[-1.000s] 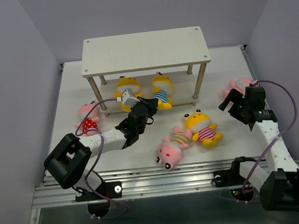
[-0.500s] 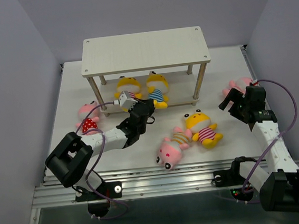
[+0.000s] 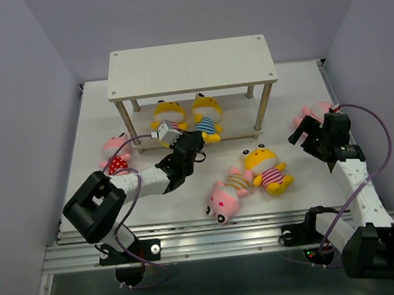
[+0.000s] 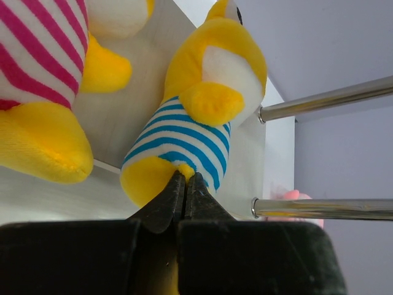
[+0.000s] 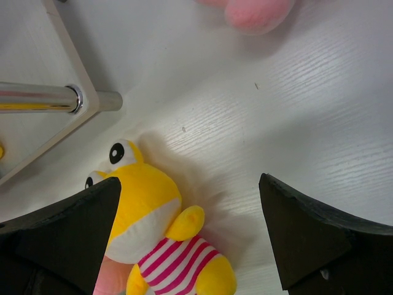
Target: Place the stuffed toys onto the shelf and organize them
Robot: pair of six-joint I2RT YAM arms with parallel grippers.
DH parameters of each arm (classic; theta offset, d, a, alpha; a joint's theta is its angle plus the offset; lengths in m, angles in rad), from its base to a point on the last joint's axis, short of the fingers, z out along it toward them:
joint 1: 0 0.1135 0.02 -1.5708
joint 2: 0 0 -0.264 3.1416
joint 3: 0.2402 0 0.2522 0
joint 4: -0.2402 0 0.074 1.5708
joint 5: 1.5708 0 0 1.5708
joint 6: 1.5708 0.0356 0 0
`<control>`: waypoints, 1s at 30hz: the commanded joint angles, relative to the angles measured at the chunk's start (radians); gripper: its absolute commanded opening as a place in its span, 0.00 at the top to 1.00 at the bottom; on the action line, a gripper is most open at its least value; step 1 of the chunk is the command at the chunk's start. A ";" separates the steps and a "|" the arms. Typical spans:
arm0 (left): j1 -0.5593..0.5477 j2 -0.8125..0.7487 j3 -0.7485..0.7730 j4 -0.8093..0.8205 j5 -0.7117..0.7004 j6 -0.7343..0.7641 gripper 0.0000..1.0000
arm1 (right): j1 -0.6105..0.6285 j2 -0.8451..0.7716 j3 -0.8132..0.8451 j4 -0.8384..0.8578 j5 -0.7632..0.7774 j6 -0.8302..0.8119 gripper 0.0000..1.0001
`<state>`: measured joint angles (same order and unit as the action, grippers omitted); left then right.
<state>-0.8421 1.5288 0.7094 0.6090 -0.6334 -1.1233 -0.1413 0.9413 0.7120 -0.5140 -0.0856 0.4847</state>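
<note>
Yellow stuffed toy (image 5: 144,215) in pink-striped shirt, lying on white worktop (image 5: 276,123) near shelf leg (image 5: 37,98); pink toy (image 5: 255,12) at top edge; right gripper (image 5: 189,179) jaws wide apart.

You've got a white table (image 3: 90,130) with the wooden shelf (image 3: 189,66) standing toward its far side. On the shelf's lower board (image 3: 239,112), a left yellow toy (image 3: 168,112) and a blue-striped yellow toy (image 3: 209,115) lie side by side. Straight on the table are a dotted-shirt pink toy (image 3: 117,156) at left and a far-right pink toy (image 3: 310,114). Front-middle, a pink-striped yellow toy (image 3: 265,167) is right up against a striped-shirt pink toy (image 3: 226,195).
</note>
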 commanded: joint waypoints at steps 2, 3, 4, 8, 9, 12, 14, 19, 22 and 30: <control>0.005 0.004 0.044 -0.032 -0.045 -0.006 1.00 | 0.009 -0.019 0.021 0.045 -0.002 -0.023 0.00; 0.005 0.008 0.045 -0.032 -0.043 -0.004 1.00 | 0.009 -0.018 0.020 0.045 -0.002 -0.023 0.00; 0.005 0.010 0.048 -0.032 -0.043 -0.004 1.00 | 0.009 -0.019 0.020 0.045 0.000 -0.023 0.00; 0.005 0.022 0.062 -0.041 -0.029 -0.001 0.97 | 0.009 -0.022 0.015 0.045 0.004 -0.023 0.00; 0.005 0.021 0.062 -0.041 -0.028 -0.001 0.92 | 0.009 -0.024 0.015 0.045 0.004 -0.023 0.00; 0.005 0.010 0.061 -0.046 -0.028 -0.001 0.75 | 0.009 -0.026 0.015 0.045 0.004 -0.023 0.00; 0.005 0.004 0.061 -0.052 -0.026 0.002 0.68 | 0.009 -0.027 0.015 0.045 0.003 -0.023 0.00; 0.003 -0.018 0.058 -0.064 -0.015 -0.003 0.43 | 0.009 -0.035 0.010 0.040 0.001 -0.023 0.00; 0.003 -0.029 0.059 -0.071 -0.008 0.002 0.34 | 0.009 -0.039 0.010 0.037 -0.002 -0.023 0.00; -0.005 -0.105 0.045 -0.127 0.009 0.014 0.16 | 0.009 -0.067 0.035 -0.033 0.004 0.000 0.00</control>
<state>-0.8425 1.5051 0.7380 0.5091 -0.6067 -1.1305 -0.1413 0.9066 0.7116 -0.5232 -0.0856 0.4759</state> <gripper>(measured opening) 0.811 0.998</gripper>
